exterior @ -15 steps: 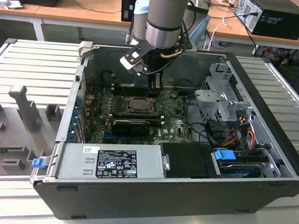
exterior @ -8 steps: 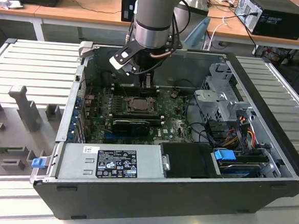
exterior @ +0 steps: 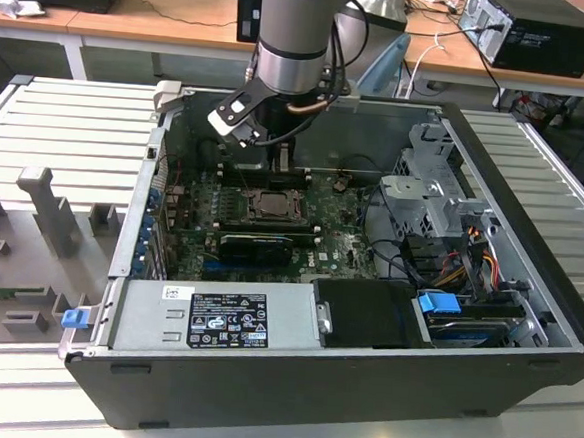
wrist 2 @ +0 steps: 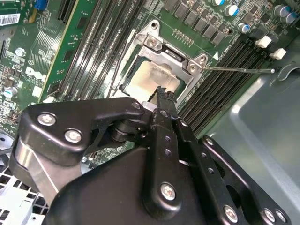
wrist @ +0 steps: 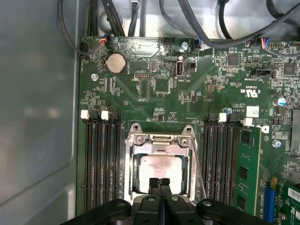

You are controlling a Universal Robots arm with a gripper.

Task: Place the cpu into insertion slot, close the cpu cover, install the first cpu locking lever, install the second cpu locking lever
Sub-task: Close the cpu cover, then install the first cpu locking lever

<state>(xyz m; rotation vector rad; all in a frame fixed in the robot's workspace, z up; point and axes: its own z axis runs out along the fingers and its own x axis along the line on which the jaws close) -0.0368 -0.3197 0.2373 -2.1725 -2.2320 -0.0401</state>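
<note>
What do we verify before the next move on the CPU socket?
1. cpu lying in the insertion slot: ok.
2. cpu cover down around the chip: ok, looks flat in both wrist views.
3. locking lever latched: not ok, its rod sticks out over the memory slots.
4. gripper empty: ok, fingers shut on nothing, tips over the cover's near edge.
5. Tips touching the cover: cannot tell.

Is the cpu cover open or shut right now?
Shut: in the first wrist view the cpu cover lies flat around the cpu, whose pale top shows through its window.
</note>
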